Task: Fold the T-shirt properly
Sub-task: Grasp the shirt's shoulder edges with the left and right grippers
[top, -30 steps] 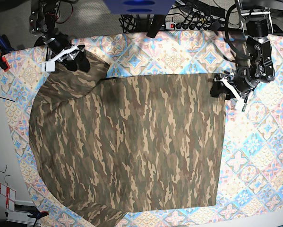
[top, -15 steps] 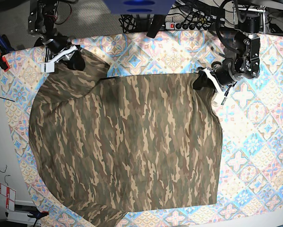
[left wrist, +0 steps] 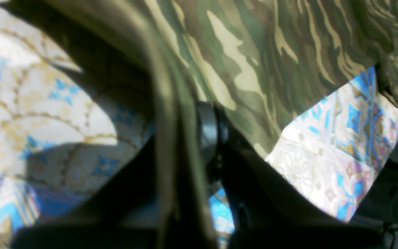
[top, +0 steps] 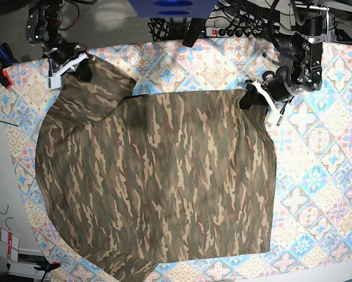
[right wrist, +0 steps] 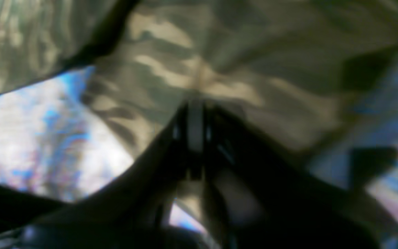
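Pinching the T-shirt [top: 158, 182] top edge corners, both jaws pressed together on cloth

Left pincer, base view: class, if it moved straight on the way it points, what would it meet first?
Probably more T-shirt: the left pincer, shut on the shirt's top corner, points along the cloth; depth is unclear.

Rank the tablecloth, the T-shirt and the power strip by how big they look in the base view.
1. tablecloth, largest
2. T-shirt
3. power strip, smallest, partly hidden by cables
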Controlling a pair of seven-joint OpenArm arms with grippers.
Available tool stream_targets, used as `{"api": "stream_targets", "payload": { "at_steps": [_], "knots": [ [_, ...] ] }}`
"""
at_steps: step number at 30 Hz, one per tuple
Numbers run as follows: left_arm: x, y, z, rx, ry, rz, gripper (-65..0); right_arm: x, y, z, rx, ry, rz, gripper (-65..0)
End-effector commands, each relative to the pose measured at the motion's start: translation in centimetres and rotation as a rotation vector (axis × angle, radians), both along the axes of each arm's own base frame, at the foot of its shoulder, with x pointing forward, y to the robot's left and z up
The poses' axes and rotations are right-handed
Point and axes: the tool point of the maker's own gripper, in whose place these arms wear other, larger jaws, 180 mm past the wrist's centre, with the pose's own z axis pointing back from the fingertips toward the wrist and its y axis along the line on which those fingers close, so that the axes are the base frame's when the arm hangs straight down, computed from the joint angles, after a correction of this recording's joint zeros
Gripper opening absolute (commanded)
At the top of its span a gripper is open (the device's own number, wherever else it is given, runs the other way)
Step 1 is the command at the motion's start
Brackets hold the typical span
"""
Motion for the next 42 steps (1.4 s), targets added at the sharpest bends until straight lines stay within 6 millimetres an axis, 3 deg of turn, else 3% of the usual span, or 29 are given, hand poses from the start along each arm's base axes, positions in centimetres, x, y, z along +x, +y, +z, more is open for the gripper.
{"api": "stream_targets", "payload": {
  "at_steps": [1,7,16,23,27,30,32,34,38,42],
  "knots": [
    [-4.3,1.5,-2.9,0.132,0.167,-0.090,-63.9,0.0,-1.1,1.1,-0.027,-0.029,0.006,-64.3],
    [-4.3,2.8,-2.8,0.139,0.168,-0.047,-63.9,0.9,-1.1,2.8,-0.132,-0.079,0.082,-64.3],
    [-4.4,3.8,-2.7,0.165,0.169,-0.053,-63.9,0.8,-0.9,2.3,-0.164,-0.065,0.090,-63.2],
    [-4.2,3.9,-2.7,0.167,0.168,-0.054,-63.9,0.8,-5.7,3.6,-0.233,-0.081,-0.025,-44.3],
    [-4.3,3.9,-2.7,0.168,0.169,-0.055,-63.9,0.6,-7.0,4.1,-0.252,-0.088,-0.055,-32.5],
    [-4.2,3.9,-2.7,0.168,0.168,-0.055,-63.9,0.6,-6.5,4.2,-0.238,-0.096,-0.029,-26.9],
    [-4.2,3.9,-2.7,0.169,0.170,-0.056,-63.9,0.1,-5.8,3.6,-0.206,-0.089,-0.003,-25.1],
    [-4.2,3.9,-2.7,0.169,0.169,-0.056,-63.9,0.9,-5.3,3.4,-0.136,-0.117,-0.017,-24.8],
    [-4.2,3.9,-2.7,0.169,0.170,-0.057,-63.9,1.0,-5.6,0.7,-0.031,-0.055,-0.107,-24.9],
    [-4.2,3.9,-2.7,0.169,0.170,-0.057,-63.9,-0.3,-5.6,-1.4,0.003,0.011,-0.142,-24.9]
  ]
}}
